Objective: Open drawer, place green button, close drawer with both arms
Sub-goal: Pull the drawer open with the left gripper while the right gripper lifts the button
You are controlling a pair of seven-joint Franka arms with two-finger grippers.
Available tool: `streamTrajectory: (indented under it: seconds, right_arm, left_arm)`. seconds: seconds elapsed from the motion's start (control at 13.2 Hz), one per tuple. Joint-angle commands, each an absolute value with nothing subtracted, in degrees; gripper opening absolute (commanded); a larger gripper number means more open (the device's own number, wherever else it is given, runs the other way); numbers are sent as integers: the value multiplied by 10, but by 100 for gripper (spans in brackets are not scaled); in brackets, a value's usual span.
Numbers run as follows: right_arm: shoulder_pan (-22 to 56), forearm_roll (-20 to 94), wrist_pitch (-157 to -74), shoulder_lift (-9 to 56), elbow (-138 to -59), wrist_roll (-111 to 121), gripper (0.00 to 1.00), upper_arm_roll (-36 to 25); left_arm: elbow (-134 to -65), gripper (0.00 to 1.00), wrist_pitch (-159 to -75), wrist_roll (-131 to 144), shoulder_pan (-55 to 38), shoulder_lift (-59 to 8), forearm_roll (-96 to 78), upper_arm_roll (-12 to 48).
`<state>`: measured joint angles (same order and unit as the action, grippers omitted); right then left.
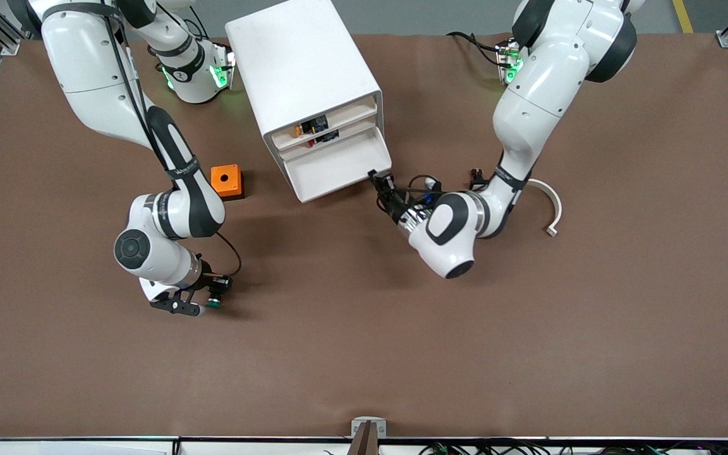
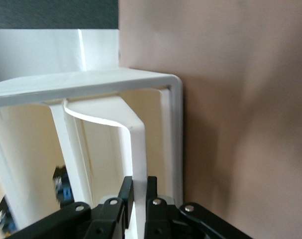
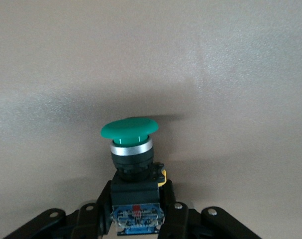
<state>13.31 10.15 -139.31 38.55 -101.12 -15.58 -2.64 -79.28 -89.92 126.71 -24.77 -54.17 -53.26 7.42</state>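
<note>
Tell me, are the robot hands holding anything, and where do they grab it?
Right gripper grips the green-capped push button by its black-and-blue body. Left gripper pinches the front lip of the pulled-out white plastic drawer.

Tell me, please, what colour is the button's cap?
Green; the button shows best in the right wrist view.

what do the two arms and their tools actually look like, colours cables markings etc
Both arms are glossy white, rounded segments joined by black bands. The right arm carries small white lettering on a black band and a thin black cable looping near its wrist. The left arm has black and blue cables bunched at its wrist. Green lights glow on both bases. The left tool and right tool are black, two-fingered, with silver screws.
</note>
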Motion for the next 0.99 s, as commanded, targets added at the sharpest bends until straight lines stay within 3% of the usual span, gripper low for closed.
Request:
streamTrajectory:
  seconds: [0.0,0.23,0.38,0.53,0.61,0.91]
  right_arm:
    - [131,106,-1343,371,-981,-157,0,-29]
    - [132,107,-1203,354,-908,-174,0,-53]
    - [131,106,-1142,343,-885,-197,0,-54]
    - [132,105,-1091,326,-868,-221,0,-54]
    - [132,105,-1064,320,-862,-232,0,-55]
    - [139,98,-1005,287,-852,-293,0,-53]
  left_arm:
    - [-757,0,-894,1220,-222,-548,-538,66]
    - [-746,5,-902,1180,-214,-549,-538,62]
    - [-750,37,-902,1165,-207,-548,-540,60]
    - [-751,91,-901,1165,-206,-548,-536,59]
    - [-751,99,-899,1165,-206,-544,-534,58]
    - [-747,99,-893,1164,-186,-518,-462,59]
